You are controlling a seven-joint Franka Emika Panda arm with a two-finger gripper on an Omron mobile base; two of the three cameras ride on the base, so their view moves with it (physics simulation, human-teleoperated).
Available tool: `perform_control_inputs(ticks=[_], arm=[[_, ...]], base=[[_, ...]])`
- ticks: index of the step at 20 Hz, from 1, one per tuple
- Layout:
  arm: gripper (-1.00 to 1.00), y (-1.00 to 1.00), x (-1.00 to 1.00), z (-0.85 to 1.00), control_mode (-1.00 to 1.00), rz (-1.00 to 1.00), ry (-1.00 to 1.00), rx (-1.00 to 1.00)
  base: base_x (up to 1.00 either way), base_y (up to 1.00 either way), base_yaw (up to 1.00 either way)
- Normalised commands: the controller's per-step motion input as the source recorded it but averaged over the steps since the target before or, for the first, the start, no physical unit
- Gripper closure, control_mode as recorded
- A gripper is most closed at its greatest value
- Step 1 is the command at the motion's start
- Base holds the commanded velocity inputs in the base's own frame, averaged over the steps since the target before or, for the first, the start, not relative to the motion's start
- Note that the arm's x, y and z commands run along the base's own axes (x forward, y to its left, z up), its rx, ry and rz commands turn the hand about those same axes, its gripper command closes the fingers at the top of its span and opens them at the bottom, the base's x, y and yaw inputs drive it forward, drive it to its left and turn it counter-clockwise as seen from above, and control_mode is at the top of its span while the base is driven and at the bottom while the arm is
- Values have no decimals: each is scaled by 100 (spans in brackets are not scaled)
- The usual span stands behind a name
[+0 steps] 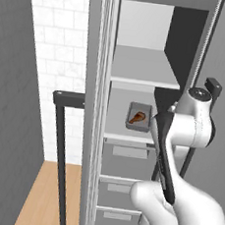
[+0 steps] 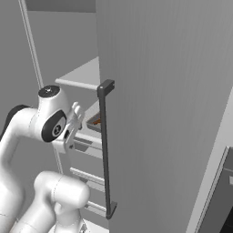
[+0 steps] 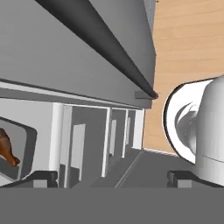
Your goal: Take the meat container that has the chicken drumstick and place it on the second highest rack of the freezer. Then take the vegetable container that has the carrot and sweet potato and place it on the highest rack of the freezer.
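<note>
Grey meat container (image 1: pixel 139 117) with its chicken drumstick (image 1: pixel 137 118) is seen resting on the second highest rack (image 1: pixel 131 137). Nothing is gripped by the gripper (image 3: pixel 111 177); its jaws are spread wide. The vegetable container must be fetched next.

Meat container (image 3: pixel 17 151) cut off by left edge in hand view, only right part + piece of drumstick (image 3: pixel 8 151) visible. In right base view container (image 2: pixel 94 122) mostly hidden behind freezer door (image 2: pixel 164 113), just a corner w/ orange bit. Gripper (image 2: pixel 73 125) there partly behind arm's wrist, fingertips hard to make out. Left base view: right edge of rack (image 1: pixel 131 136) under container covered by arm. Lower drawers (image 1: pixel 120 189) partly blocked too.
</note>
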Motion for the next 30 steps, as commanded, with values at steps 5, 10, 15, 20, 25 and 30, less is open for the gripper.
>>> perform_control_inputs(ticks=[5, 10, 15, 20, 25, 30], arm=[[-100, 6, -42, 37, -100, 4, 2, 0], [-100, 0, -63, 40, -100, 0, 0, -1], [-100, 0, -64, 26, -100, 0, 0, -3], [-100, 0, -39, 18, -100, 0, 0, -3], [-100, 0, -6, 8, -100, 0, -4, 0], [-100, 0, -2, 0, 100, 0, -5, 0]], base=[[0, 0, 0], [0, 0, 0], [0, 0, 0], [0, 0, 0], [0, 0, 0], [-6, 0, 0]])
